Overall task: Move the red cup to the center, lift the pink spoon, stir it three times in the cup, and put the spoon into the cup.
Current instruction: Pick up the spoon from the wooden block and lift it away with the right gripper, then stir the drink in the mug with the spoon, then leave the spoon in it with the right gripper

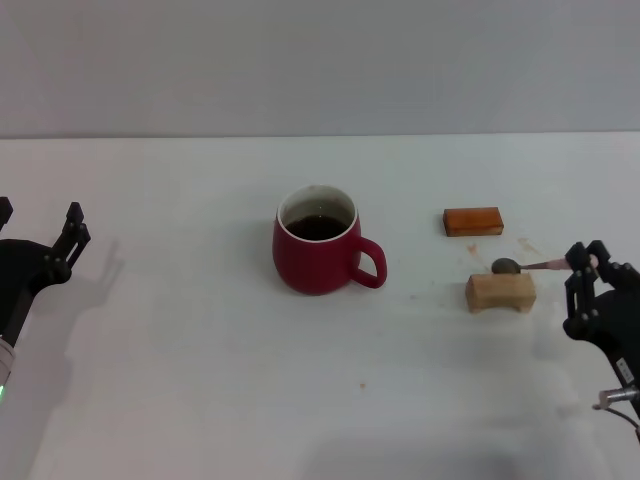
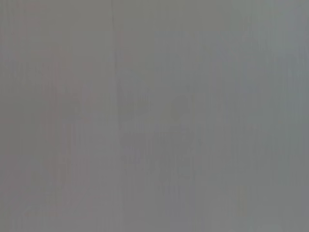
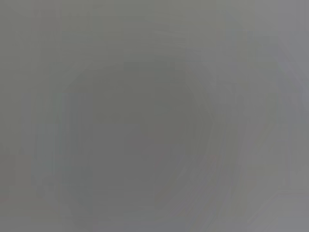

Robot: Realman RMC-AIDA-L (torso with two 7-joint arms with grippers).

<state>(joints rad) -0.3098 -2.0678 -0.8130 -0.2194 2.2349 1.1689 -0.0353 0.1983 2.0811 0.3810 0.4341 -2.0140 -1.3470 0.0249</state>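
The red cup [image 1: 318, 258] stands upright near the table's middle, with dark liquid inside and its handle toward my right. The pink spoon [image 1: 530, 265] is held up with its silver bowl just above a pale wooden block [image 1: 499, 292] and its pink handle reaching right. My right gripper [image 1: 588, 262] is at the handle's far end and shut on it; the bowl has come off the block. My left gripper [image 1: 40, 235] is parked at the table's left edge, open and empty. Both wrist views show only plain grey.
An orange-brown wooden block [image 1: 472, 221] lies behind the pale block, to the right of the cup. The white table [image 1: 180, 350] stretches between the cup and my left arm and along the front.
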